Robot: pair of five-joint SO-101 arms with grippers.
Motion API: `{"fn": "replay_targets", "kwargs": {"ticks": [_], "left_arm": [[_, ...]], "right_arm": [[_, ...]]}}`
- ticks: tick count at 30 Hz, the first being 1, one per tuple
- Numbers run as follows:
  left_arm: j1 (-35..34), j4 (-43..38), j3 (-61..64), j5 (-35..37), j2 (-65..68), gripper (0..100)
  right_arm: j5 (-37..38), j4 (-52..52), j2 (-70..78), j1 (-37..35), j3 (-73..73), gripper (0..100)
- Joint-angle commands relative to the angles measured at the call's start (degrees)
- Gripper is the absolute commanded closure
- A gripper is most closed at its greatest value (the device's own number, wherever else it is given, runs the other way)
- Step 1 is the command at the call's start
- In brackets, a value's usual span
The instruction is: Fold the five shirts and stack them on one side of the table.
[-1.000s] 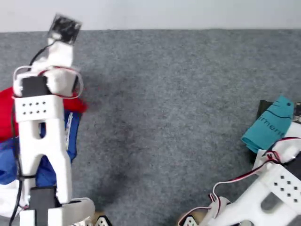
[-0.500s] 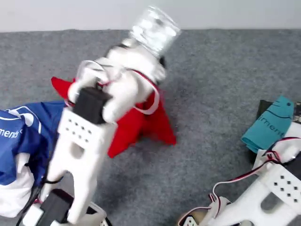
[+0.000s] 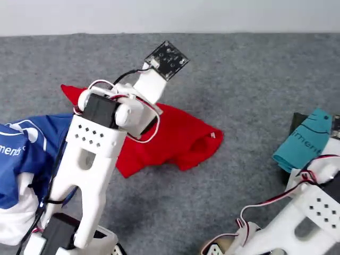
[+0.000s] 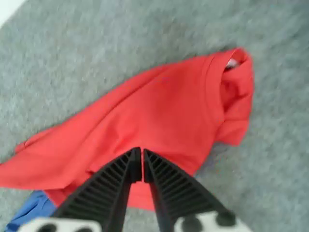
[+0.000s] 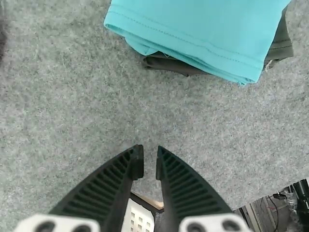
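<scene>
Jaws together on nothing I can see, left gripper hangs over the red shirt at centre frame, right gripper, nearly closed and empty, near the teal shirt at right edge.

- Bare table lies open between the red shirt and the teal shirt.
- The left arm stands over the red shirt's near side.
- The blue shirt crowds the table's left side.
</scene>
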Motion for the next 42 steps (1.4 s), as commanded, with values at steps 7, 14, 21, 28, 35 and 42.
{"fn": "replay_targets", "kwargs": {"ticks": [7,14,21,28,35,42], "left_arm": [[-11.9,0.1,5.8,-2.6,-2.3,93],[-34.8,2.5,6.1,-5.0,-8.1,93],[-53.7,5.5,6.1,-10.8,-8.4,93],[-62.2,5.0,6.5,-13.1,-8.4,93],[-64.5,4.0,9.6,-14.8,-8.9,93],[-64.6,4.0,9.7,-14.8,-9.0,93]], "right_arm": [[-0.4,1.3,-1.1,-13.0,-0.9,93.3],[-0.4,0.4,-0.4,-43.1,-0.9,93.6],[-0.6,-7.6,9.5,-66.8,-1.1,93.8],[-0.7,-10.3,30.2,-82.2,-14.6,93.2],[-2.5,-9.7,52.5,-90.9,-33.1,81.0],[-2.7,-9.8,71.2,-95.1,-49.7,79.4]]}}
